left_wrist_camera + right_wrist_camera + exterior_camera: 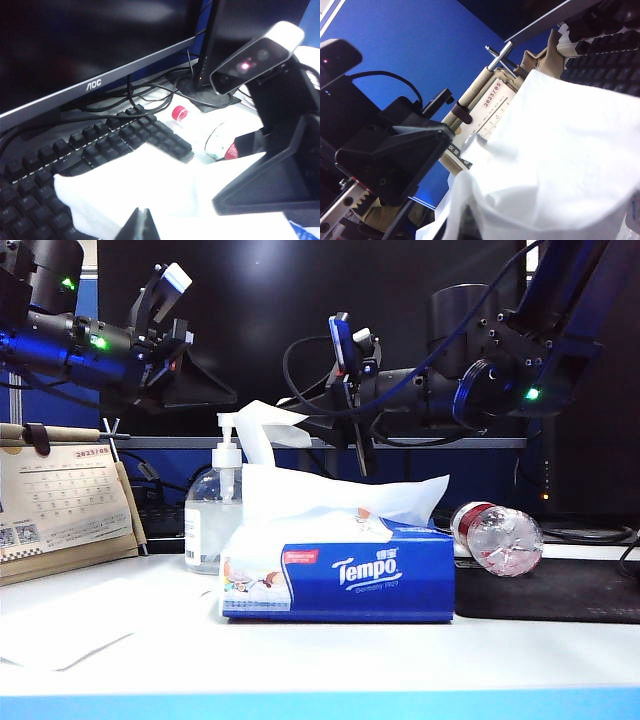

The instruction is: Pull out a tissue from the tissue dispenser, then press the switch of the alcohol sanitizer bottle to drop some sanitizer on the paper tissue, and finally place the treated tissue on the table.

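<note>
The tissue point(262, 430) hangs in the air above the tissue pack point(340, 580), its upper edge pinched in the right claw point(350, 420), whose fingers are pressed together on it. The pack lies on the white desk point(330, 655). Just behind the pack's left end stands the sanitizer bottle point(212, 520) with its white pump head point(228, 435) beside the hanging sheet. The left claw point(200, 380) hovers above that bottle (closed). A water bottle point(497, 536) lies right of the pack
</note>
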Motion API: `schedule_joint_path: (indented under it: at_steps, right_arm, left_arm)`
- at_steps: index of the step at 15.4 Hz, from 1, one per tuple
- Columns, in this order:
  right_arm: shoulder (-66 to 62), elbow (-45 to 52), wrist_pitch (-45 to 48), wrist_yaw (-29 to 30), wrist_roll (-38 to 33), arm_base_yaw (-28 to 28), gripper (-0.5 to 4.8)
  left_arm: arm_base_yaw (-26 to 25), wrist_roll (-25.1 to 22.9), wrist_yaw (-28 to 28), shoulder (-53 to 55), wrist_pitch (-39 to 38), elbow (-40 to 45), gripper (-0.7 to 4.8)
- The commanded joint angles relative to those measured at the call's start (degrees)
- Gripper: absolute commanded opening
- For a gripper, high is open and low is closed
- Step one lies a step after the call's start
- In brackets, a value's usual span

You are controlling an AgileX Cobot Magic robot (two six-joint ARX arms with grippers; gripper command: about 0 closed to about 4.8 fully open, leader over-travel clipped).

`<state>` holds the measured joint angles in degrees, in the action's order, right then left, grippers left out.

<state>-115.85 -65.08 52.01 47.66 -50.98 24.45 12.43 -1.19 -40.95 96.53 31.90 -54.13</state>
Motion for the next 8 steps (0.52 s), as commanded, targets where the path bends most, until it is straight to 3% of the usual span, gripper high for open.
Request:
schedule_joint_path:
  at_steps: [1,8]
  right_arm:
    - [0.44,-0.22,0.98,0.5,-0.07,0.07,-0.01]
    - [0.44,-0.22,1.01,0.52,-0.07,0.07,-0.01]
  left_arm:
    - [0.37,0.37,0.15,1.11,0.39,-0.24,-0.06]
    - [0.74,-0.28,2.75,1.16,-0.66,-0.24,-0.06]
